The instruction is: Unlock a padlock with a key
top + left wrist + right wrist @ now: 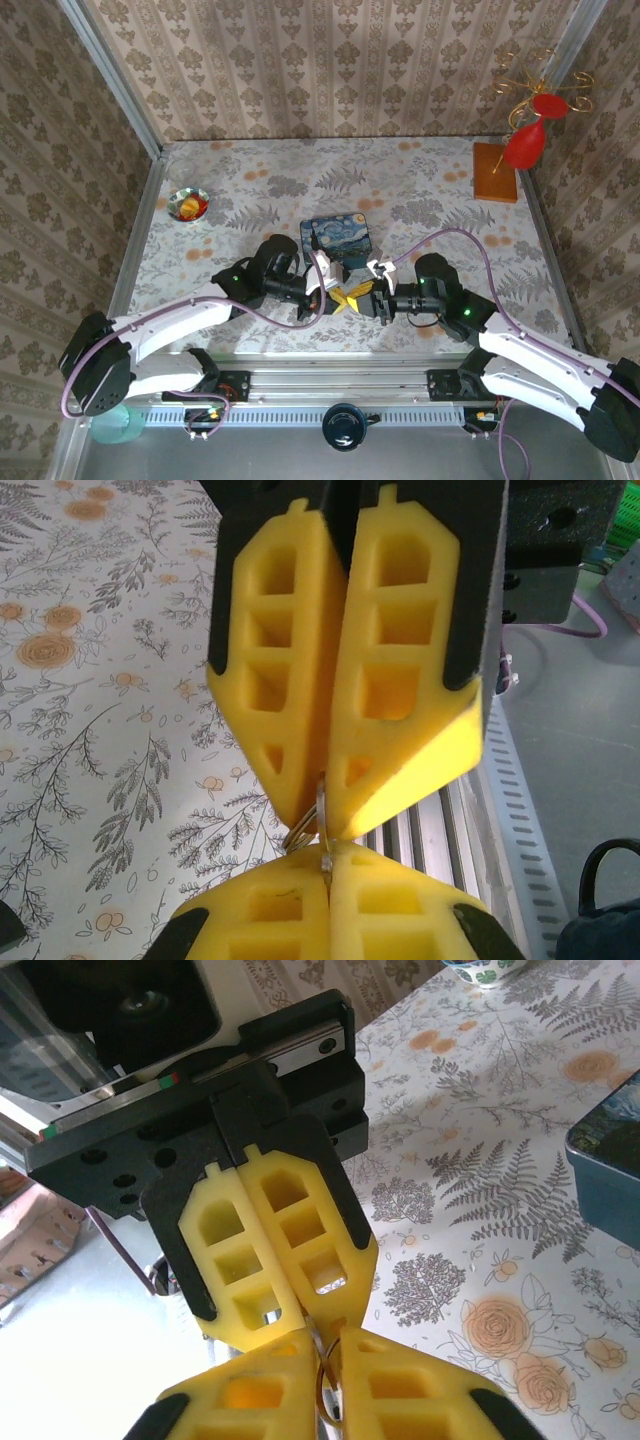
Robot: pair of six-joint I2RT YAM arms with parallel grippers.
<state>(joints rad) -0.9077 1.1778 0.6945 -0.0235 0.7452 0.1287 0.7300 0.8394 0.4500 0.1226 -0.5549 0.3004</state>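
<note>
Left wrist, left hand [328, 870] closed, right hand [326, 810] closed, metal ring [301, 831] between tips.

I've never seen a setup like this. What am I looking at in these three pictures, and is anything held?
Two white robot arms are bolted at the near edge of a floral table. One picture looks down from above; the others come from a camera on each wrist. The left gripper and right gripper meet tip to tip, both shut, a thin metal piece pinched between them; whether key or padlock I cannot tell. Also on the table: a blue tin, a small bowl, a wooden block with a red ornament.
</note>
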